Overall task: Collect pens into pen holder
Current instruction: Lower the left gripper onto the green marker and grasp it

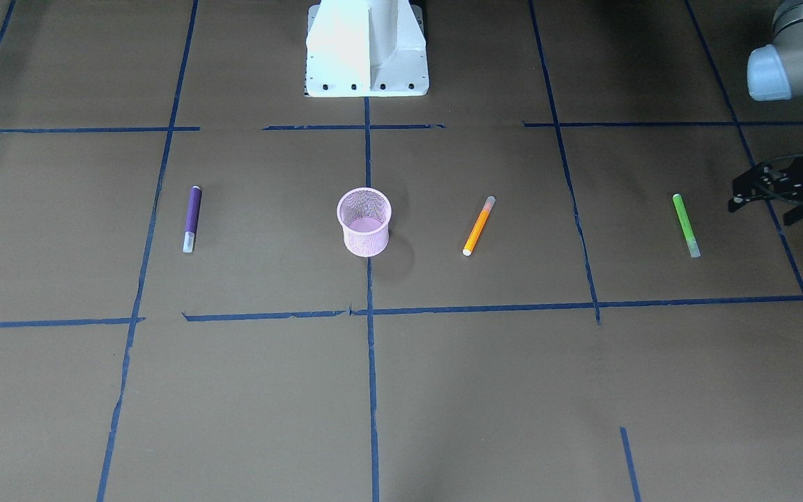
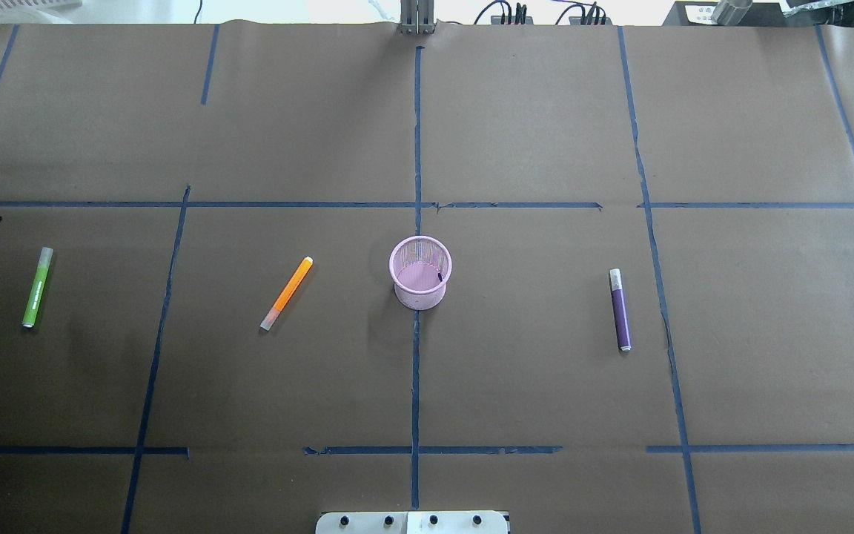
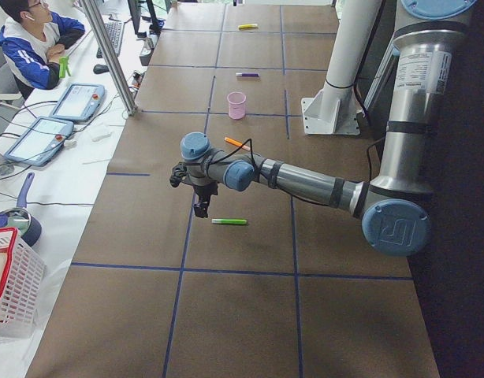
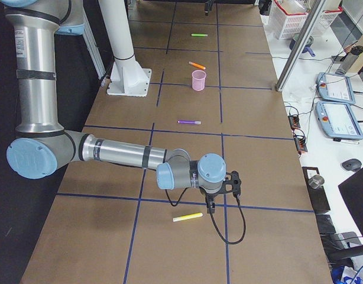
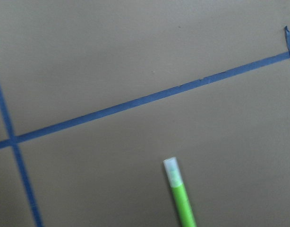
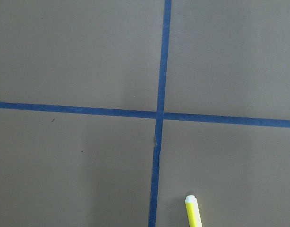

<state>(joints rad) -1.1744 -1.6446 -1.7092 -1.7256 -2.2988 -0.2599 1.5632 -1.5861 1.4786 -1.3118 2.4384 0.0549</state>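
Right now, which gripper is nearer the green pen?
Left. The left gripper hangs just beside the green pen, on the robot's far left. The right gripper is far off on the other side, past the purple pen, by a yellow pen.

Silver-grey tube arms (image 3: 305, 183) carry round light-blue joint caps (image 3: 396, 227). The left gripper (image 1: 736, 196) and right gripper (image 4: 232, 184) are black, with a looping black cable (image 4: 229, 241). Dark bolts (image 1: 354, 87) dot the white base (image 1: 366, 49).
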